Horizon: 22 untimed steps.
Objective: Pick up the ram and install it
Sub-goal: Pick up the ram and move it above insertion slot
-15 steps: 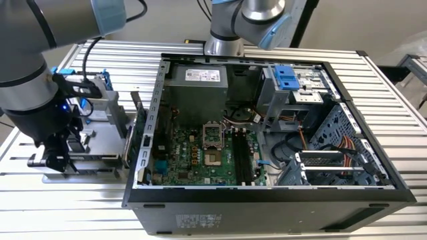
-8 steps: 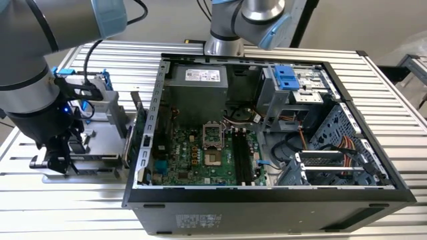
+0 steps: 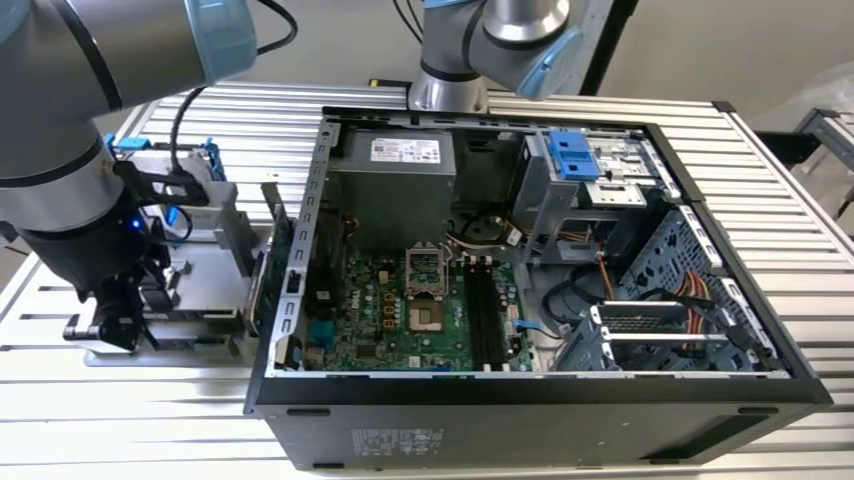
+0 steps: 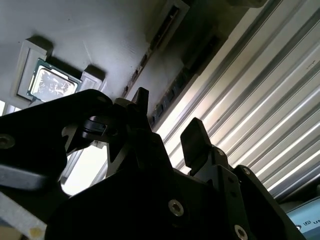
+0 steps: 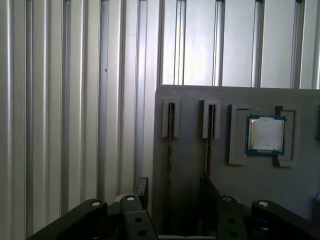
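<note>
My gripper [image 3: 120, 325] hangs low over the grey holder plate [image 3: 200, 290] at the exterior view's left, beside the open computer case [image 3: 534, 390]. In the first wrist view the gripper [image 5: 175, 195] is open, with one finger [image 5: 142, 190] on each side of a long narrow slot [image 5: 169, 150] in the plate [image 5: 190, 160]. A thin dark strip stands on edge in that slot and looks like the ram, though I cannot tell for sure. The second wrist view shows the open gripper [image 4: 167, 120] above a row of dark rectangles [image 4: 172, 90] along the slot. Nothing is held.
A second slot [image 5: 209, 140] runs parallel nearby, and a square silver processor [image 5: 266, 135] lies in its pocket. On the motherboard, long black memory sockets [image 3: 487, 310] sit beside the processor socket [image 3: 427, 270]. A blue-framed drive [image 3: 174, 155] stands on the plate's far end. A ribbed aluminium table [image 3: 134, 420] surrounds everything.
</note>
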Available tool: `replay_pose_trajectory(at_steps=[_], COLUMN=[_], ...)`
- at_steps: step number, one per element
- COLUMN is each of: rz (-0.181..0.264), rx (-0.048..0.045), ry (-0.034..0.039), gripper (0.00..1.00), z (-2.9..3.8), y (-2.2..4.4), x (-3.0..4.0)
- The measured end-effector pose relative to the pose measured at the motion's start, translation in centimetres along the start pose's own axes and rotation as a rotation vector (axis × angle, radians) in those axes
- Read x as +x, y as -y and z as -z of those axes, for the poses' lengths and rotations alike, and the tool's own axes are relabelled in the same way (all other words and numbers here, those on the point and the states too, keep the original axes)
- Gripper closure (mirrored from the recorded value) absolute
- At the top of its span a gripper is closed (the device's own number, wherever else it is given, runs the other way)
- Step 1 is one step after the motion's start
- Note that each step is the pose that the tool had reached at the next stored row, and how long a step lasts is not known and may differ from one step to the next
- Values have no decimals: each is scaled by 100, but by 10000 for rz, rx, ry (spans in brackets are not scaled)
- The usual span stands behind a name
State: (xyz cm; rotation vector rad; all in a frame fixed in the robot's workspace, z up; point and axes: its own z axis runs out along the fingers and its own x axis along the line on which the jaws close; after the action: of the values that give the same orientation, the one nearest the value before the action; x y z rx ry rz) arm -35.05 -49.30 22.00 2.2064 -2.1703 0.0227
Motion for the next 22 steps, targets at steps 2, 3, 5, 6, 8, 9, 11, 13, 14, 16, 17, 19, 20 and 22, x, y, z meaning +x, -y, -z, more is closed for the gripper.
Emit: replay_pose_trajectory(at_steps=[2,3,5,6,8,9,11,13,14,16,17,19,20,22], rz=[-34,-59,-110,-134,-158,-163,-166,-166,-166,-168,-167,-167,-167,-173], rx=[-1,-2,-5,-6,-9,-8,-8,-7,-7,-8,-8,-8,-7,-8], ry=[0,1,2,1,-1,-2,-7,-14,-18,-25,-27,-31,-32,-36], gripper=[0,0,0,0,0,0,0,0,0,0,0,0,0,0], z=[-15,-22,-36,-42,-54,-60,-71,-82,-88,-98,-103,-114,-120,-132], y=[0,0,1,1,1,1,2,3,3,2,3,3,3,3], x=[-1,-1,-1,-2,-2,-2,-3,-3,-3,-4,-4,-5,-5,-6])
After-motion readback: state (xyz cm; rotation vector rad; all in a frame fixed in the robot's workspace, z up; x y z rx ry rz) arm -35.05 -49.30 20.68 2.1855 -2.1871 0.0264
